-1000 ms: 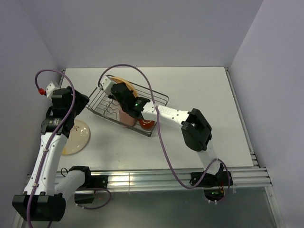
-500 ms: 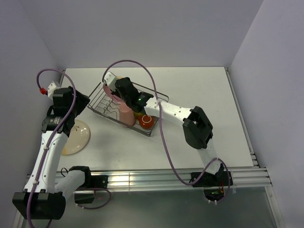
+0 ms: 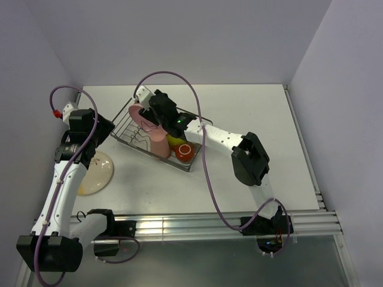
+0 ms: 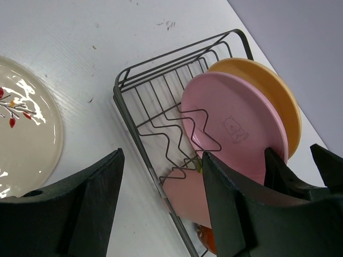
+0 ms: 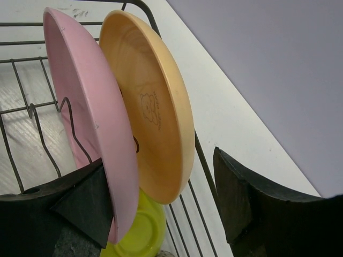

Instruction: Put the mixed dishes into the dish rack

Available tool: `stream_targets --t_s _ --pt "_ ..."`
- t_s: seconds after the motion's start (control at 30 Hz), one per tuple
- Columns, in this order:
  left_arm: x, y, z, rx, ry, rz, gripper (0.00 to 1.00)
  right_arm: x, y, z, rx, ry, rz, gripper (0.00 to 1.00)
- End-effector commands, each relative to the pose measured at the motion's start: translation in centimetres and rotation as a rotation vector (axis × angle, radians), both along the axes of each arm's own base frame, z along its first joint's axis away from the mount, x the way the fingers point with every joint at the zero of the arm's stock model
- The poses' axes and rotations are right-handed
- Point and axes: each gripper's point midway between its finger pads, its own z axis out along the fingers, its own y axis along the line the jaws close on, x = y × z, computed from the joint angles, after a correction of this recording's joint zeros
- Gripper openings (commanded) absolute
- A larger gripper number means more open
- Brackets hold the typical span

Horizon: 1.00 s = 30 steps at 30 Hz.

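The dish rack (image 3: 197, 125) (image 4: 124, 101) holds the pink plate (image 5: 86, 107) (image 3: 138, 116) and the tan-orange plate (image 5: 155, 107) (image 4: 276, 91), both on edge side by side. Below them lie the lime-green bowl (image 5: 136, 230), the salmon tumbler (image 3: 159, 143) (image 4: 187, 198) and the red mug (image 3: 185, 152). My right gripper (image 5: 166, 209) (image 3: 152, 119) is open, its fingers straddling the two plates' rims with a clear gap beside the orange one. The cream plate (image 3: 96, 173) (image 4: 21, 139) lies flat on the table left of the rack. My left gripper (image 4: 161, 209) (image 3: 103, 130) hangs open and empty between that plate and the rack.
The white table (image 3: 251, 107) stretches right of the rack. Side walls stand close on the left and right. A purple cable (image 3: 203, 173) loops over the right arm and across the table in front of the rack.
My right gripper has opened and let go of the pink plate, which now stands in the rack next to the orange one. The left arm has hardly moved.
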Motion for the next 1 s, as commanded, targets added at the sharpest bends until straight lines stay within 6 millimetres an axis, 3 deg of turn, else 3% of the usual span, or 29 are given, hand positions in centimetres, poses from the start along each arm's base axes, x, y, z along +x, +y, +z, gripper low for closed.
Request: stream_targets --t_s 0.0,0.17,0.33,0.67,0.8,0.97 --pt "0.2 -0.2 0.4 -0.001 -0.019 -0.014 0.66 1.0 -0.1 3.3 0.075 -0.054 -0.030 0.74" --pt "0.3 0.1 -0.3 0.000 0.008 0.005 0.67 0.2 -0.4 5.0 0.117 -0.061 -0.008 0.77" --pt "0.5 -0.2 -1.5 -0.016 0.056 -0.001 0.67 -0.5 -0.1 6.1 0.151 -0.035 0.047 0.87" --pt "0.7 -0.8 -3.1 -0.047 0.103 -0.009 0.67 -0.7 -1.2 5.8 0.181 0.059 0.089 0.93" --pt "0.6 -0.2 -3.7 -0.041 0.133 0.032 0.67 -2.5 -1.4 6.9 0.224 0.078 0.160 0.94" --pt "0.5 0.7 -5.8 -0.011 0.233 0.078 0.67 -4.4 -0.9 8.7 0.279 0.113 0.246 0.94"
